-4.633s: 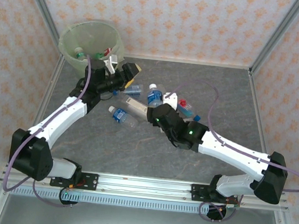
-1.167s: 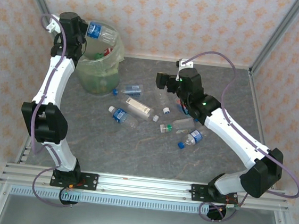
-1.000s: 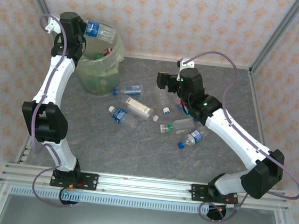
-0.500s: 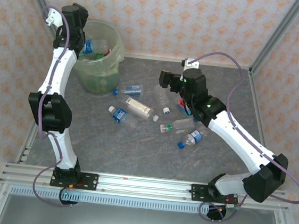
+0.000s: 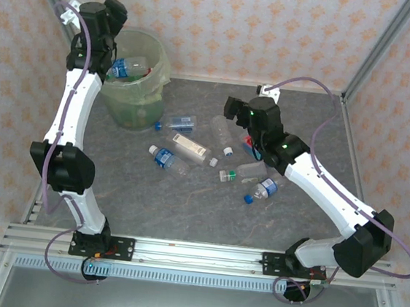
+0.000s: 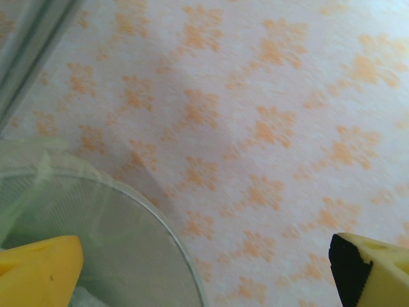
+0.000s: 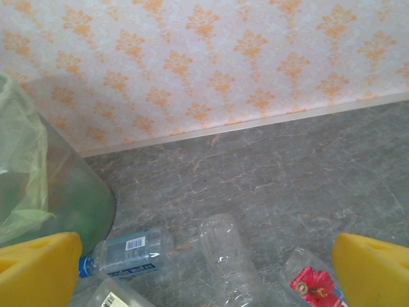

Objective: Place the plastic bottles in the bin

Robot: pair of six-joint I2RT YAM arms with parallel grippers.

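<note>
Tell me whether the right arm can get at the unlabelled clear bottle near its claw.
Probably yes: the right claw is open and close to the clear bottle, with nothing between them.

Pale green, see-through bin (image 5: 140, 103). Creamy pink wall (image 5: 240, 25) with rows of orange flower shapes. Dark grey table (image 5: 184, 210) with thin light wiggly lines, like stone. Clear blue-capped bottle (image 5: 168, 158) with a blue label. Clear red-label bottle (image 7: 312, 286) with a flower on the red. Bright yellow finger pads (image 7: 38, 268). White right arm (image 5: 325, 192) with black joints and a purple cable (image 5: 312, 80).
</note>
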